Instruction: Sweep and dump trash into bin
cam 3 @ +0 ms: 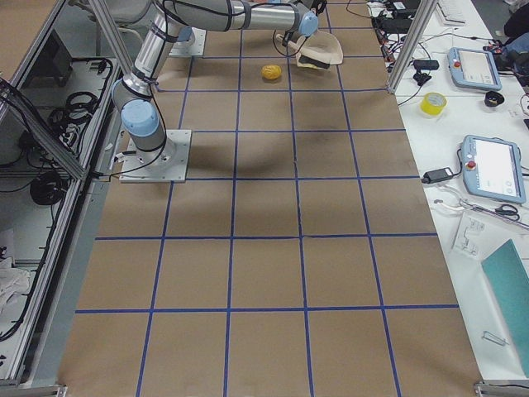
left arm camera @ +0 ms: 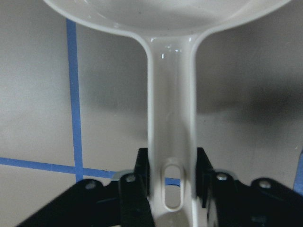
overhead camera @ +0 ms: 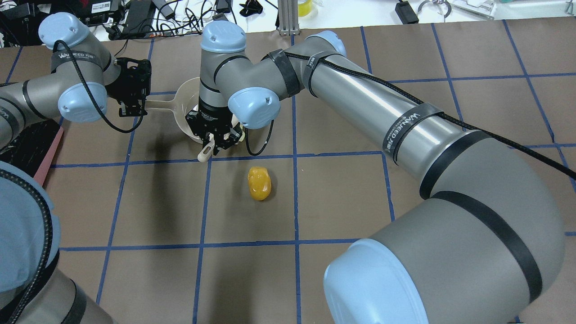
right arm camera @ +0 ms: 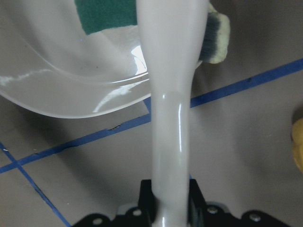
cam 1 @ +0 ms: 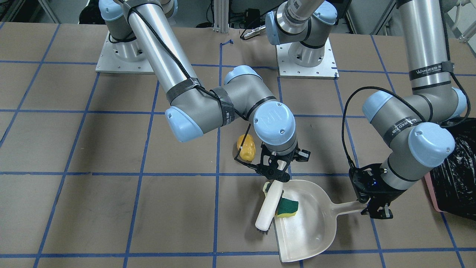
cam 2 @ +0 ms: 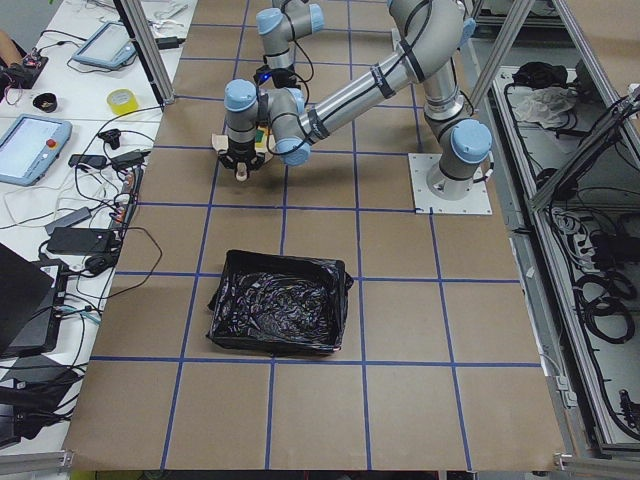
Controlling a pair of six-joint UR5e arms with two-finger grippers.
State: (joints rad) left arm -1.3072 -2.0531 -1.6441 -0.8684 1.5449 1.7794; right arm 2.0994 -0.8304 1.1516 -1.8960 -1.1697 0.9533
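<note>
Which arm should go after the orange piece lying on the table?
Right: the right jaws hold the brush, and the orange piece lies close by; the left jaws are gripping the dustpan handle.

Brown blue-gridded table (cam 1: 74, 208): dustpan (cam 1: 316, 223), orange-yellow lump (cam 1: 246, 147), black-lined bin (cam 2: 270, 340).

The bin (cam 1: 455, 175) is cut off by the front view's right edge. The brush (cam 1: 268, 205) covers part of the sponge (cam 1: 289, 205).
</note>
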